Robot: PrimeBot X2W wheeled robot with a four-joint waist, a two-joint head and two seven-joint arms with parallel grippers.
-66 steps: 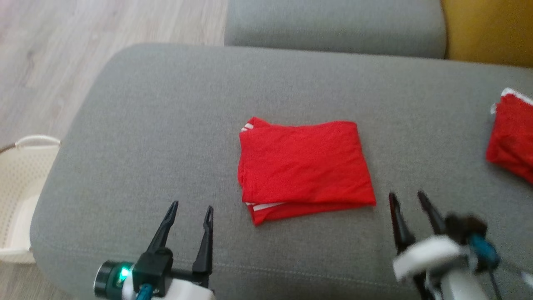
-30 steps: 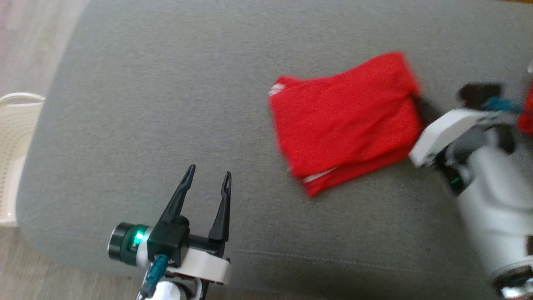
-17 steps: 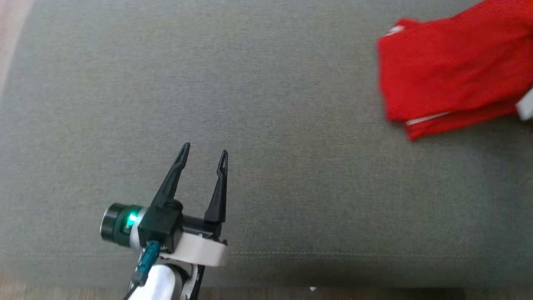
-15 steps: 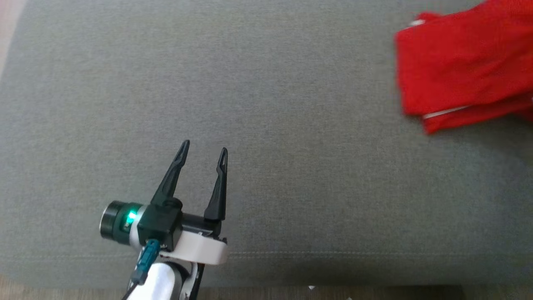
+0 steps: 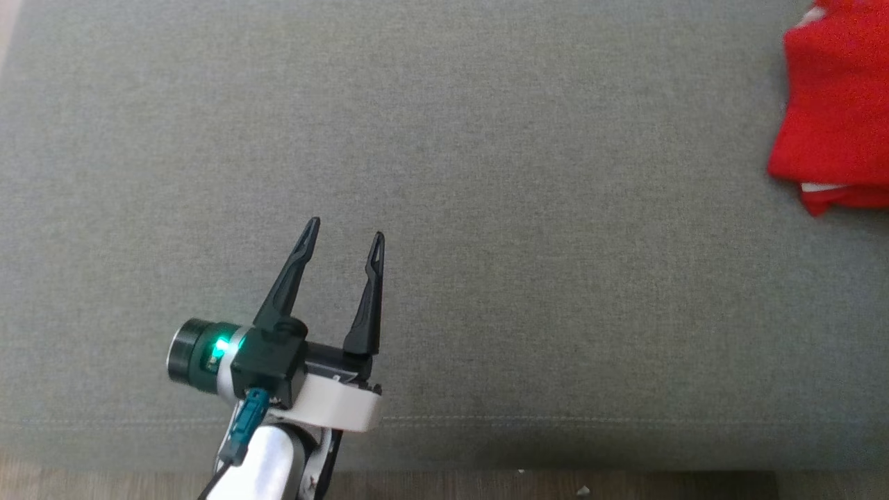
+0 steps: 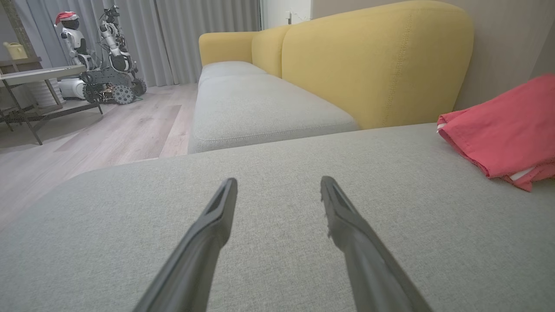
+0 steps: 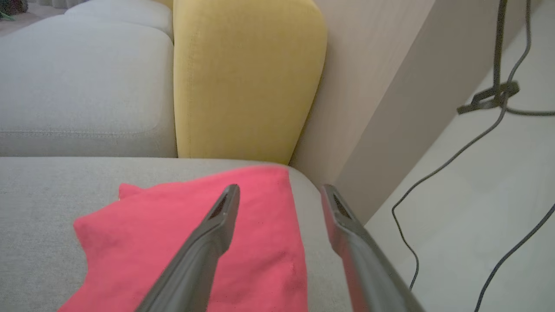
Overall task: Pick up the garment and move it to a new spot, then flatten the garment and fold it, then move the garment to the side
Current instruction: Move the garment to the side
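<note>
Right gripper (image 7: 279, 188) was held wide above the folded garment (image 7: 130, 234), laid at the cushion's (image 7: 43, 195) edge, apparently set aside; left gripper (image 5: 346, 229) was held wide, unused

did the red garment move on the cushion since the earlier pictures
Yes, toward the robot's right: the red garment went from the middle of the grey cushion to its right end, while the cushion's left edge stayed near the head view's left side.

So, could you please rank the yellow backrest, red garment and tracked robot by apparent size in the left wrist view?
1. yellow backrest
2. red garment
3. tracked robot, though it stands farthest away
</note>
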